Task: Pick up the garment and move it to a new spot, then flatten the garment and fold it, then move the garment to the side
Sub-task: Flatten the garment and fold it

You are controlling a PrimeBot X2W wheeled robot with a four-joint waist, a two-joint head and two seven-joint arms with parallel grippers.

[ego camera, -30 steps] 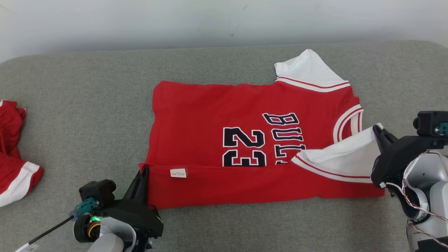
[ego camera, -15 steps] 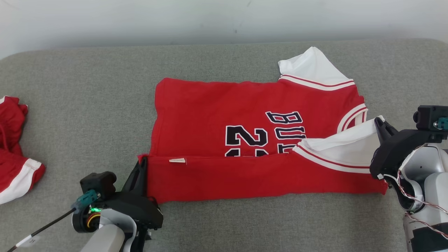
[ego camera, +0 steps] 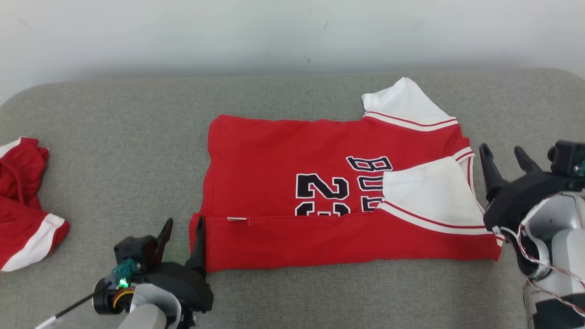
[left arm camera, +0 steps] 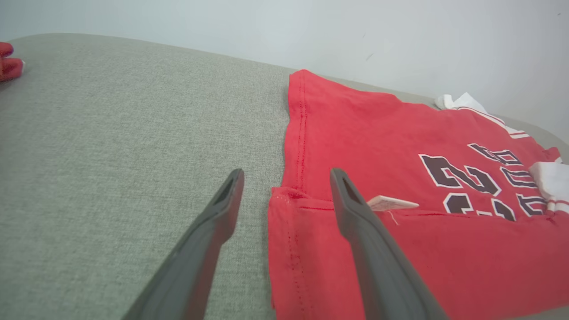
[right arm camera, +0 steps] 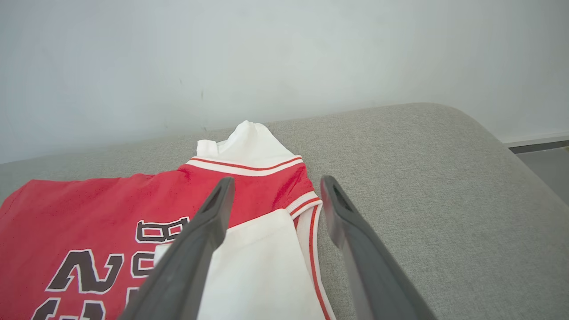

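- On the grey padded surface (ego camera: pixel 114 137), the red jersey (ego camera: pixel 292 155) lies in the middle, its near edge folded up over the numbers.
- The left gripper (ego camera: pixel 185 221) and right gripper (ego camera: pixel 501 148), clamped on that edge half a second ago, now stand open with the cloth released. The first fold looks laid.
- Count: one jersey, one other red-and-white garment (ego camera: pixel 23 196) far left, two grippers.

Grey fabric-covered surface (ego camera: pixel 114 151), rounded corners. Red jersey (ego camera: pixel 274 160) lies flat on it, centre to right, black "23" print facing up. Near long edge is folded over onto itself, one white sleeve (ego camera: pixel 427 192) is folded onto the print, the other white sleeve (ego camera: pixel 402 100) lies flat at the far side. Crumpled red-and-white garment (ego camera: pixel 23 214) sits at the left edge, well apart.
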